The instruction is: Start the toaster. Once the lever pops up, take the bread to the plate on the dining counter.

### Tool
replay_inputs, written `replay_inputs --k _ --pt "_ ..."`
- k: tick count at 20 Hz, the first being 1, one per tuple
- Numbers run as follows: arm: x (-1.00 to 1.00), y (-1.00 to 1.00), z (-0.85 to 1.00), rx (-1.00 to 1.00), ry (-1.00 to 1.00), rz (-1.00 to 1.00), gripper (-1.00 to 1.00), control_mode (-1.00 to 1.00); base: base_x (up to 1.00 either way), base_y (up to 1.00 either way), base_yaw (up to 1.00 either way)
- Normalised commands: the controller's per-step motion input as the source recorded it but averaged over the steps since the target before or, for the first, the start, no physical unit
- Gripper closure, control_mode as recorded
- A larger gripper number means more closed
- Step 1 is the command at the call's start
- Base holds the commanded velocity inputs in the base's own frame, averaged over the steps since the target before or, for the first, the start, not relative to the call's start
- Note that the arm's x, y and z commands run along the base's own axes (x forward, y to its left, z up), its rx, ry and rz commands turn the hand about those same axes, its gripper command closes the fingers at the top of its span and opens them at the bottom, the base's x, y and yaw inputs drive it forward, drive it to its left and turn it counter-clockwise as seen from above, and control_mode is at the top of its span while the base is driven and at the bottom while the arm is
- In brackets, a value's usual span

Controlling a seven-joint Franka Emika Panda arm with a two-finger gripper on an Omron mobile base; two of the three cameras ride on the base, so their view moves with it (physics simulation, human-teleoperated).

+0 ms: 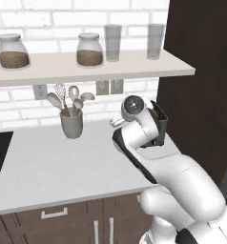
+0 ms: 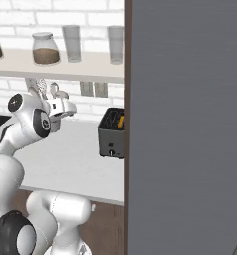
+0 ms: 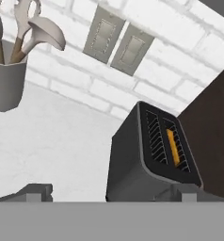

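The worktop (image 1: 63, 162) carries the toaster (image 3: 151, 155) at its right end, just beside a dark tall panel (image 1: 201, 71) and below the wall sockets (image 3: 116, 42). The bread (image 3: 172, 147) sits in the slot nearer that panel — only its golden top edge shows. The gripper (image 3: 111, 190) hovers above and short of the toaster, fingers set well apart, holding nothing. The step in hand is judged to be starting the toaster: approach the narrow face, find the lever — not discernible here — and press straight down without pushing the body sideways. Keep clear of the utensil cup (image 1: 71, 123).
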Motion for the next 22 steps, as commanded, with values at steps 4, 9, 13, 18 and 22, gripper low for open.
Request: replay_inputs --k 4,9,13,18,22 --pt "0.00 0.35 0.36 -0.14 -0.06 0.01 -1.00 -1.00 0.00 0.00 0.00" --pt "0.00 0.02 0.01 -0.01 0.00 0.00 -1.00 -1.00 0.00 0.00 0.00" --pt "0.00 0.00 0.00 0.00 0.00 0.00 -1.00 -1.00 0.00 0.00 0.00" --pt "0.00 0.00 0.00 0.00 0.00 0.00 -1.00 -1.00 0.00 0.00 0.00" --pt "0.00 0.00 0.00 0.00 0.00 0.00 -1.00 -1.00 0.00 0.00 0.00"
